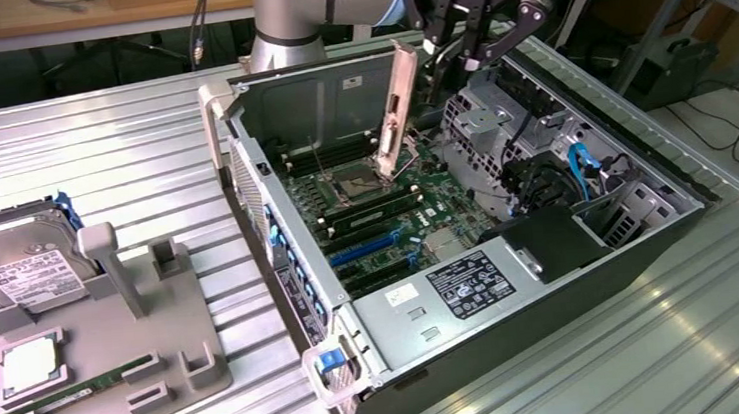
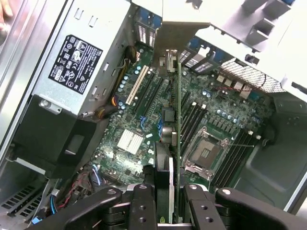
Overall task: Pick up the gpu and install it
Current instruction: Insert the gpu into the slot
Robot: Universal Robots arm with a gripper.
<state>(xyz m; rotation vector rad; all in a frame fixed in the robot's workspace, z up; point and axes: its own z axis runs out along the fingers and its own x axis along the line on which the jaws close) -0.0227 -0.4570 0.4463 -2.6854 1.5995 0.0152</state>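
A: Start at the exterior view's left. What sits there?

B: At nine o'clock on the counter (image 1: 519, 375), a hard drive (image 1: 6, 267) with a white label stands in a grey tray (image 1: 156, 371). A CPU (image 1: 31, 365) and a green RAM stick (image 1: 77, 391) lie in the same tray, toward seven o'clock.

A: And the middle?

B: The open PC case (image 1: 641, 243), lying on its side. Its motherboard (image 1: 385, 221) faces up, with the CPU socket (image 1: 347, 181) near the centre and a labelled power supply (image 1: 457, 285) at five o'clock of it.

A: Where is the gpu?

B: The gpu (image 1: 396, 114) hangs upright over the motherboard, at about twelve o'clock in the exterior view, bracket end down just above the socket area. From the wrist view, the gpu (image 2: 173, 143) runs edge-on away from the camera.

A: The pincer?

B: The pincer (image 1: 444, 55) is clamped narrow on the card's upper end. In the wrist view its fingers (image 2: 143, 211) press the card from both sides.
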